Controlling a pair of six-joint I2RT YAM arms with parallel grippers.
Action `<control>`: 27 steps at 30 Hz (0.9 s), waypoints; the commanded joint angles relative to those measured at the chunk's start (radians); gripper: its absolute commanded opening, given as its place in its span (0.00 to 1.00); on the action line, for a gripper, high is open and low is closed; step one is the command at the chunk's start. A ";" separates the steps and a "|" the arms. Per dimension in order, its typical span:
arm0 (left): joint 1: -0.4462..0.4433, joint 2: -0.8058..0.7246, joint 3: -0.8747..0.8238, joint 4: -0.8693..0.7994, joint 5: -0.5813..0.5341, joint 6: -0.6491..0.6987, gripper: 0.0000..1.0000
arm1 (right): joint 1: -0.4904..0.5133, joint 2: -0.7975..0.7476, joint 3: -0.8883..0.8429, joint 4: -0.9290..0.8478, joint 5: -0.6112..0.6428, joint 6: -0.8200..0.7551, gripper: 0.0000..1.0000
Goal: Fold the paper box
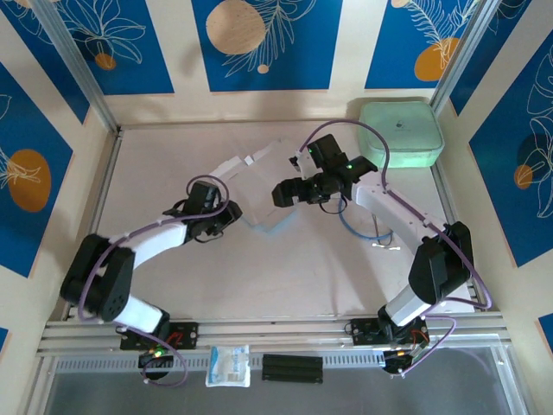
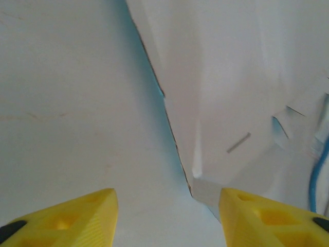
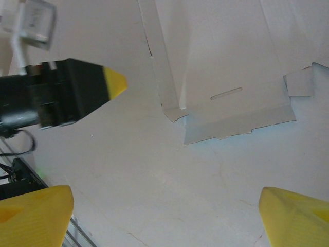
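no legible text, labels or numbers in view

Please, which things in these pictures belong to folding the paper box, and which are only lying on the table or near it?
For the job:
- paper box, partly folded
- left gripper and right gripper, both open, close to it

Just lying about:
- mint-green case, far right corner
- white packet, near edge
- black bar, beside the packet
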 commanded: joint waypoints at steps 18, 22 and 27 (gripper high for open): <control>-0.011 0.237 0.238 -0.067 -0.164 -0.051 0.37 | -0.007 -0.149 -0.100 -0.020 0.088 0.002 0.93; -0.011 0.149 0.181 -0.070 -0.241 -0.057 0.37 | -0.008 -0.157 -0.108 -0.022 0.090 0.002 0.93; -0.006 0.129 0.178 -0.103 -0.233 -0.062 0.39 | -0.008 -0.152 -0.112 -0.018 0.091 0.003 0.93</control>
